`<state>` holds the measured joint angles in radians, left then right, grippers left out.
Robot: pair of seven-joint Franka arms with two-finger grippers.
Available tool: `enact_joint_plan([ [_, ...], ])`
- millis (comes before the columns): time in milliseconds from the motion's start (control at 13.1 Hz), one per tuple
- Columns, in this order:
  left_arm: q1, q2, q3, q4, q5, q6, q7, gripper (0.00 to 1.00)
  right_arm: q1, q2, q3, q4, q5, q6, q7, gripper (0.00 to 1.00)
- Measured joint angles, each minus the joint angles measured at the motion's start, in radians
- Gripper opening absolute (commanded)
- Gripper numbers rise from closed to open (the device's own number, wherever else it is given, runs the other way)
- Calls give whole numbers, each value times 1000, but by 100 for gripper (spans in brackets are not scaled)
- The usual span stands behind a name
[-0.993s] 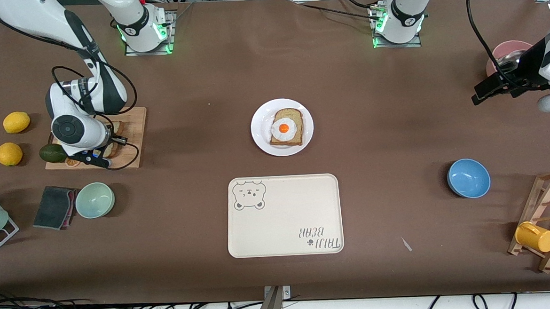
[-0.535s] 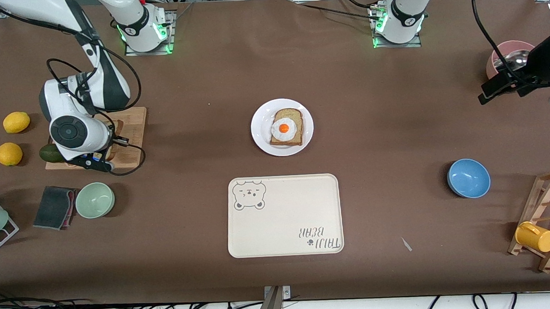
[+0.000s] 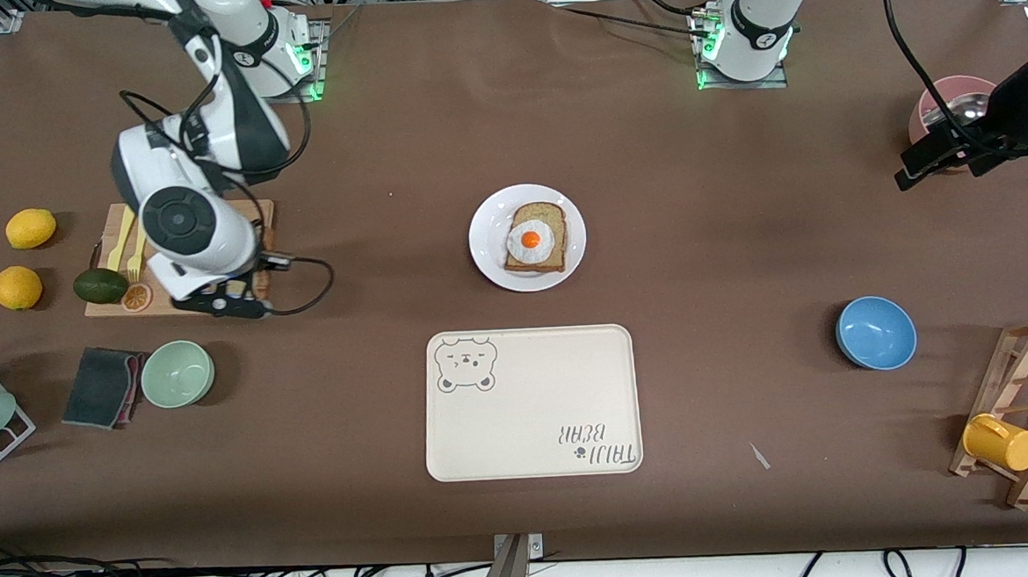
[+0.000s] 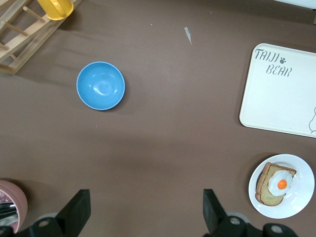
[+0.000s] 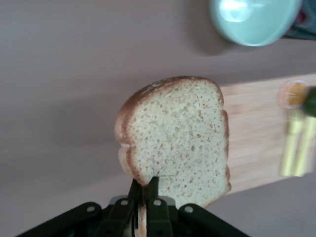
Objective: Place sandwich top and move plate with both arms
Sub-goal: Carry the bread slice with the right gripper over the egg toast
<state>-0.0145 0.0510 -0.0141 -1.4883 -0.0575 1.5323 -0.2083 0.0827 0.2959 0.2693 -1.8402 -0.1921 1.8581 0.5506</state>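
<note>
Brown table (image 3: 741,250): tray (image 3: 533,428) lies nearer than plate (image 3: 488,259).

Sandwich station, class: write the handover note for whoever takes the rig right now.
Right gripper: shut on the sandwich top, lifted over the edge of the cutting board.
Left gripper: open, empty, waiting over the table near the pink bowl.
Plate: mid-table, carrying the egg slice.
Done: top picked up.
Left: set it on the egg slice, then move the plate with both arms.
</note>
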Motion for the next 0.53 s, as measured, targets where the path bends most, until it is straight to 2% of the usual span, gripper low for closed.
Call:
enact_joint_plan([
  [153, -1, 0, -1, 2, 0, -1, 0, 100, 25, 19, 66, 71, 43, -30, 22, 0],
  [306, 1, 0, 3, 2, 0, -1, 0, 100, 98, 54, 82, 144, 60, -64, 86, 0],
  [535, 4, 3, 7, 2, 0, -5, 0, 100, 268, 126, 85, 212, 62, -65, 268, 0],
])
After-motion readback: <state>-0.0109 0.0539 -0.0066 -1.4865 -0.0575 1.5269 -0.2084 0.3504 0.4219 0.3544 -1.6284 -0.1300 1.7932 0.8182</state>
